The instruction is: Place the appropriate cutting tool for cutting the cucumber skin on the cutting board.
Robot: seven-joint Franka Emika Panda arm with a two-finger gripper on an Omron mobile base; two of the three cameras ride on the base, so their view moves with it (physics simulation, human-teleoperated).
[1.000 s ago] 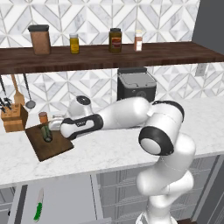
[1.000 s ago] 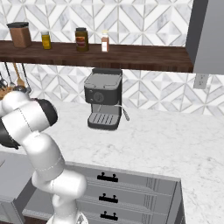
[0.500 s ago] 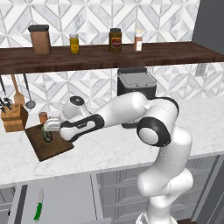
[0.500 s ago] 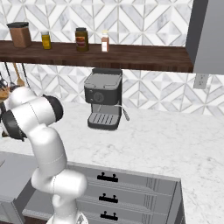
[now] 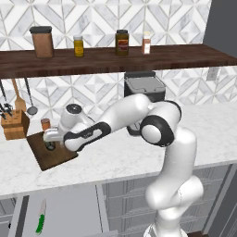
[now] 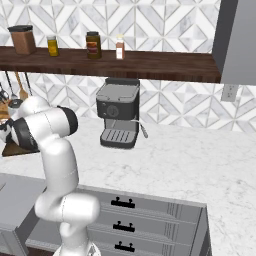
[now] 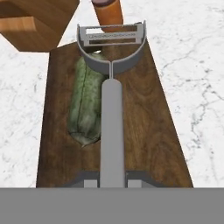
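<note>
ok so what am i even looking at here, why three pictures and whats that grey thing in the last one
It is one simulated kitchen seen by three cameras at the same moment. Two cameras ride behind a white robot arm, to its left and its right. The third sits on the arm's hand and looks along the gripper. The grey thing is a peeler, which the gripper holds by its handle over a dark cutting board. A cucumber lies on that board. A small orange-brown jar and a wooden knife block stand nearby, with a coffee machine further along the marble counter.
</note>
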